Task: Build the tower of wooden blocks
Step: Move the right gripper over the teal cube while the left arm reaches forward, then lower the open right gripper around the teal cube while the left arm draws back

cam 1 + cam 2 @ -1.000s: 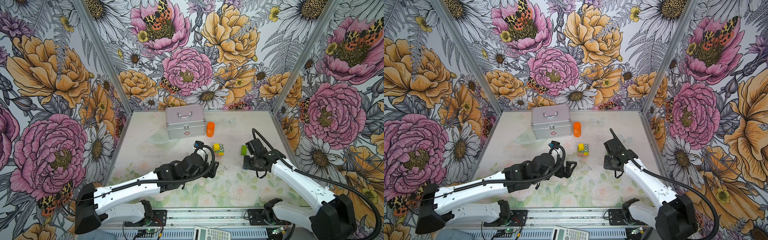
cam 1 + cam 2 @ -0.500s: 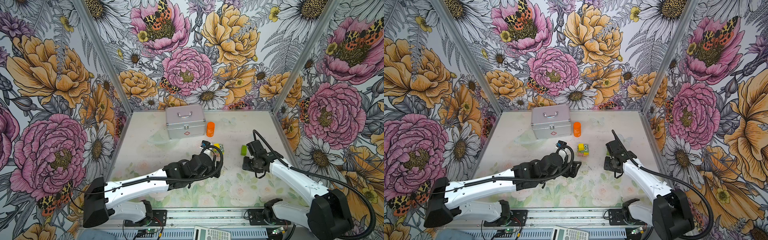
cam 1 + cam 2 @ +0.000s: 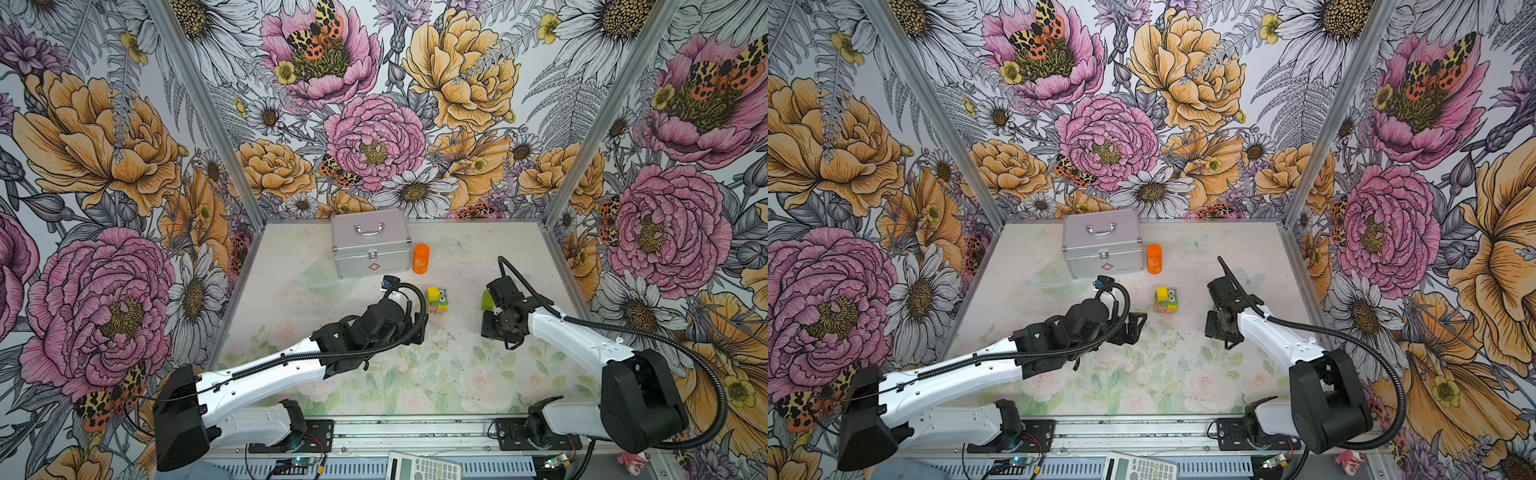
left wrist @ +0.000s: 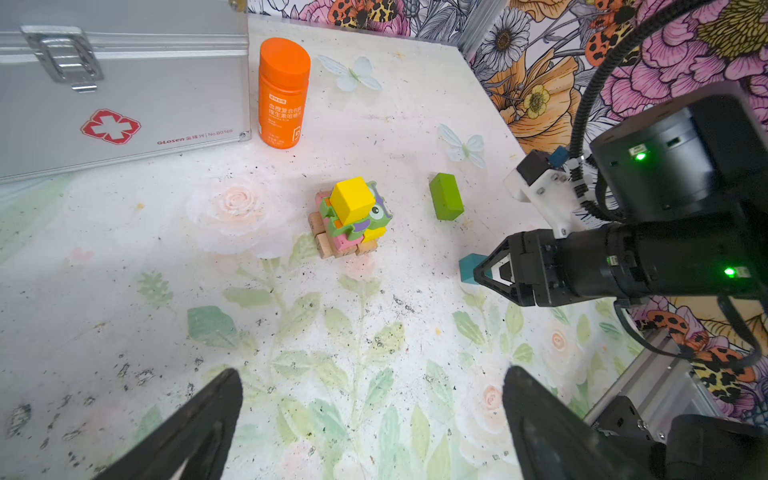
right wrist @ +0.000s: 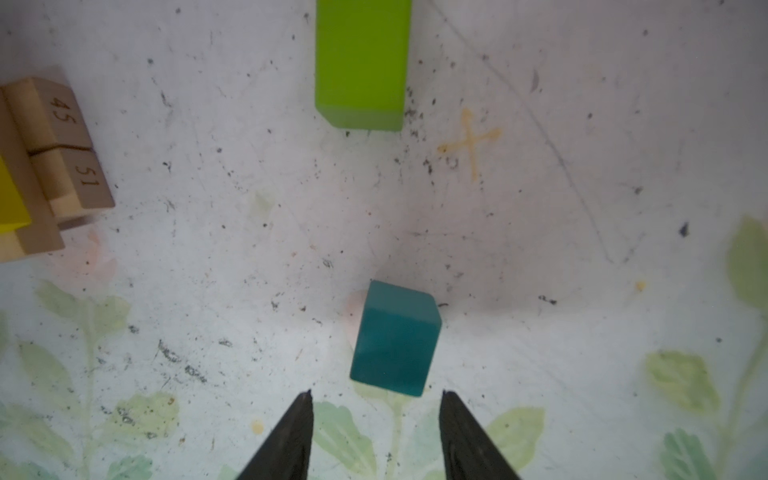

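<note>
— Where is the left tool (image 4: 370,374)?
— It is gaping wide and empty, its arm reaching low across the worktop (image 3: 457,374). The silver case (image 3: 370,243) is sitting shut, and the tower (image 3: 437,299) is standing mid-worktop.
— And the right tool (image 5: 374,392)?
— It is hanging narrowly parted, gripping nothing, just short of the teal cube (image 5: 395,336).

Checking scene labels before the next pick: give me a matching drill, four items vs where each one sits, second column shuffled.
Items
1. teal cube
2. green bar
3. yellow cube
4. bottle

Places
A. on top of the tower
B. upright beside the case
C. just ahead of the open right gripper, not gripped
D. lying on its long side, touching nothing

Pairs: 1-C, 2-D, 3-A, 4-B
</note>
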### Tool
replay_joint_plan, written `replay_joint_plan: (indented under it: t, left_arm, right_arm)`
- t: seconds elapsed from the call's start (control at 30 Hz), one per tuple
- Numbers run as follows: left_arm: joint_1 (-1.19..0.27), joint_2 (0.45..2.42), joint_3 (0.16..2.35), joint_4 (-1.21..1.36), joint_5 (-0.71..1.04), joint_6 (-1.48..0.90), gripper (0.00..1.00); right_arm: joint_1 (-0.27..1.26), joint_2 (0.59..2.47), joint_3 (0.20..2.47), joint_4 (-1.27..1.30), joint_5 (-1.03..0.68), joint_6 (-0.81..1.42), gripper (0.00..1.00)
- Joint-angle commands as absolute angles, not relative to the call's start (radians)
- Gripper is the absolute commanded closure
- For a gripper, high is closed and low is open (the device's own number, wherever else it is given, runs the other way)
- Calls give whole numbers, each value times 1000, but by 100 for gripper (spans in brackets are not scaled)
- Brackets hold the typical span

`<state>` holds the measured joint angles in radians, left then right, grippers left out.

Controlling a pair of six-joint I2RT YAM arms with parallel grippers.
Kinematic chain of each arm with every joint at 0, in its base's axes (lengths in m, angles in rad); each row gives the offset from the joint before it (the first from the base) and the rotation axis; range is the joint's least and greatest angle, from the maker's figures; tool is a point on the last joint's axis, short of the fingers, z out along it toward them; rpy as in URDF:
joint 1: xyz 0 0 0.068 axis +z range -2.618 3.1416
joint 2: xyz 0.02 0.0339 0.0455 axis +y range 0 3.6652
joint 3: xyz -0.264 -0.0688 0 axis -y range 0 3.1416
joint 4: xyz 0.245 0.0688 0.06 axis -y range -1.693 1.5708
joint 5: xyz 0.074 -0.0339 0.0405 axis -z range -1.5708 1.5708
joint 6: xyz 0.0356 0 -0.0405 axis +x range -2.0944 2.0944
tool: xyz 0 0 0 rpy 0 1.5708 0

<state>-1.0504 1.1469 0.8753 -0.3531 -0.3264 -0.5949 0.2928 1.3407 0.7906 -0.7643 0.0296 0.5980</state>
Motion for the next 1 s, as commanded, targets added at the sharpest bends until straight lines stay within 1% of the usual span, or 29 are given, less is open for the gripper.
replay_joint_plan:
  t: [0.0,0.23,0.97]
  left_arm:
    - [-1033,1108,855,-321,-298,-580,1]
    - [-1018,1081,830,-318,-294,-584,1]
    - [-998,1052,812,-315,-281,-580,1]
  right_arm:
    - [282,1357,827,-742,47,612,48]
    - [271,1381,841,-742,46,612,49]
    - [255,1373,826,-747,48,613,50]
